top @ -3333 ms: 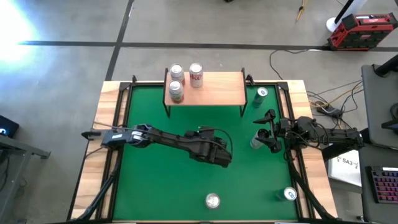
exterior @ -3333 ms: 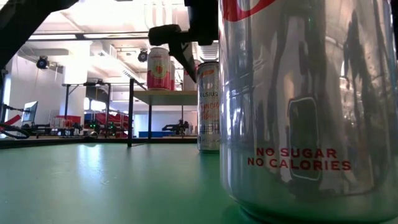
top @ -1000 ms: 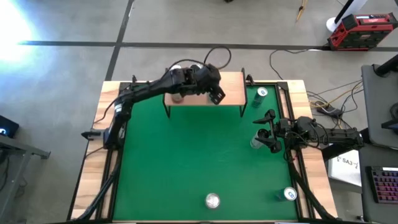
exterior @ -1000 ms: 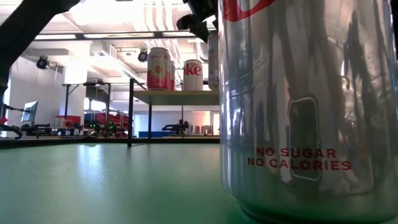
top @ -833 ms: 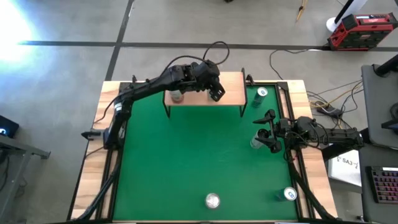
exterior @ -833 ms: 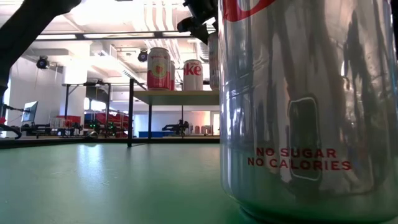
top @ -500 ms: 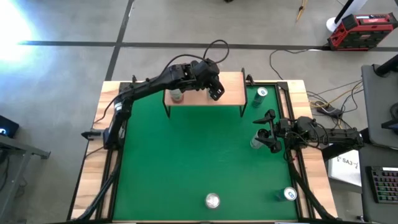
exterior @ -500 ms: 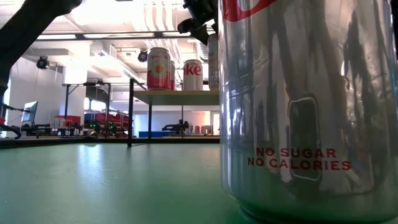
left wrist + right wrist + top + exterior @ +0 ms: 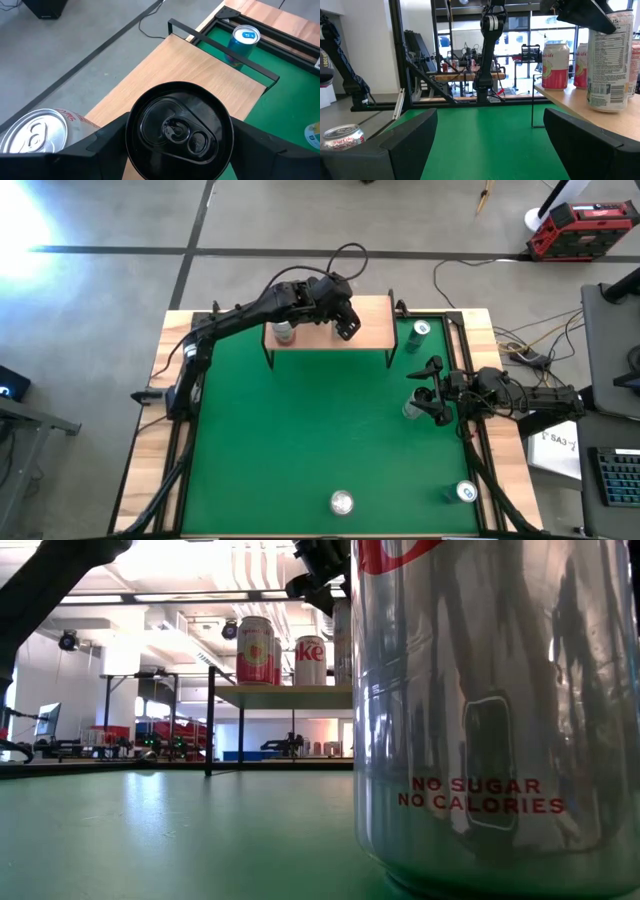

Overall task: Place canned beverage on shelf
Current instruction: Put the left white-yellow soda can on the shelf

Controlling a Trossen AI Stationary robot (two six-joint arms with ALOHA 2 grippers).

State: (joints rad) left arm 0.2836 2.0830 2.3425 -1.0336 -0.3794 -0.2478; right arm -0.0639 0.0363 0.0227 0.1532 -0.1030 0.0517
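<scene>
1. My left gripper point(image 9: 178, 150) is closed around the black-topped can point(image 9: 178, 129). The can seems to rest on the shelf point(image 9: 200, 65) — upright, long axis vertical, tab upward.
2. The silver can point(image 9: 32, 137) stands just beside it. If I retreat sideways, I could knock it over.
3. If I lift before the grip is fully released, I judge the can may tip off the shelf.
4. The right gripper point(image 9: 437, 395) waits open and empty — well apart, at the mat's right side.

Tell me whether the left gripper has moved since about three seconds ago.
Yes. In the high view the left gripper has gone from mid-mat to the shelf at the far edge, carrying the black-topped can there.
</scene>
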